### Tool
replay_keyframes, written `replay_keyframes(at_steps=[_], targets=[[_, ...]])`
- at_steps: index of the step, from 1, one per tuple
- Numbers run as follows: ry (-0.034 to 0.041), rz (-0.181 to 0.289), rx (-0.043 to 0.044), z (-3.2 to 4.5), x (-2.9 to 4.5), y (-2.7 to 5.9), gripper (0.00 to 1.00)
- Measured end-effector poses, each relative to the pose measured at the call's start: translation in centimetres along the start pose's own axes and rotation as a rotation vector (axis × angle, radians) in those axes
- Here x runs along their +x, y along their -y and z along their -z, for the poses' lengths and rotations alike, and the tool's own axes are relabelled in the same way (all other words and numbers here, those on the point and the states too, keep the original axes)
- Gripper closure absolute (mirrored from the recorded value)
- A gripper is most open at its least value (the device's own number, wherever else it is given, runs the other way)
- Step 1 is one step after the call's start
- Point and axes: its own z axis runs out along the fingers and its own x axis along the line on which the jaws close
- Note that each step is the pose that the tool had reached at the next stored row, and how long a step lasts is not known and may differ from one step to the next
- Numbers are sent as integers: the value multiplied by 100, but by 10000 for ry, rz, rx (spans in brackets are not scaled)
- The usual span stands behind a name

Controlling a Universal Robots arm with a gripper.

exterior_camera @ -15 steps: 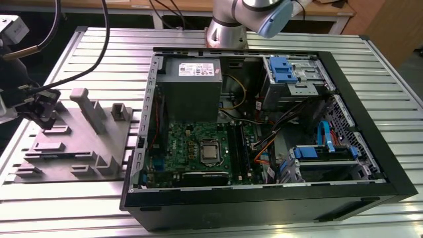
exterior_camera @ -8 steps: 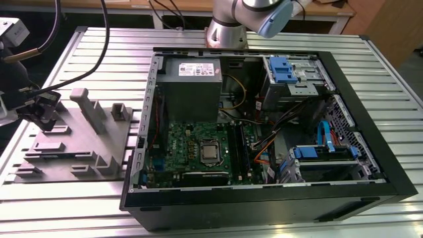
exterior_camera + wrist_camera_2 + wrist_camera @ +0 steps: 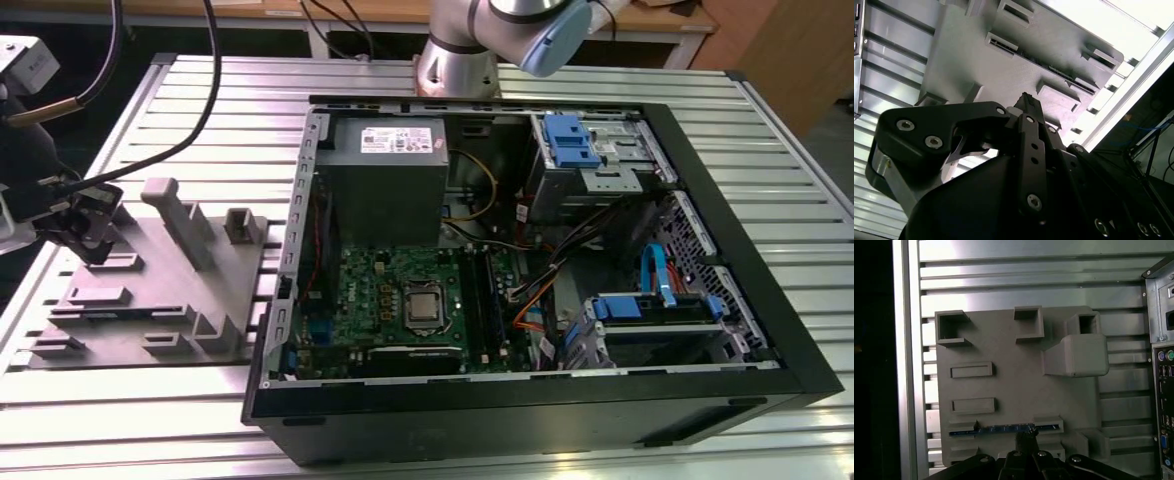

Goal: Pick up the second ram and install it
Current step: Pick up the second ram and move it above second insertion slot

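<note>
The second ram [image 3: 1004,430] is a thin blue-green stick standing on edge between two low holders of the grey fixture [image 3: 1004,350]. In the first wrist view my gripper [image 3: 1026,438] is well above the stick, its dark fingertips pressed together. In the second wrist view the gripper [image 3: 1026,100] hangs over the same fixture [image 3: 969,60] with no gap between its fingers. From the exterior view, the gripper [image 3: 87,235] hovers above the fixture [image 3: 147,300] at the exterior view's left, outside the open computer case [image 3: 534,270].
Inside the case lie the green motherboard [image 3: 387,300], a grey power supply [image 3: 387,175], blue drive bays [image 3: 574,145] and loose cables. A tall grey post [image 3: 174,215] rises from the fixture. The case's rear ports [image 3: 1164,405] sit near the fixture's edge.
</note>
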Motion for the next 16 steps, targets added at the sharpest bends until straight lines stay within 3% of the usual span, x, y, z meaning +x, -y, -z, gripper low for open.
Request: replay_keyframes(at_steps=[4, 16], targets=[[-9, 203, -6, -3, 1, 0, 90], [-109, 2379, -64, -63, 2, 3, 90]])
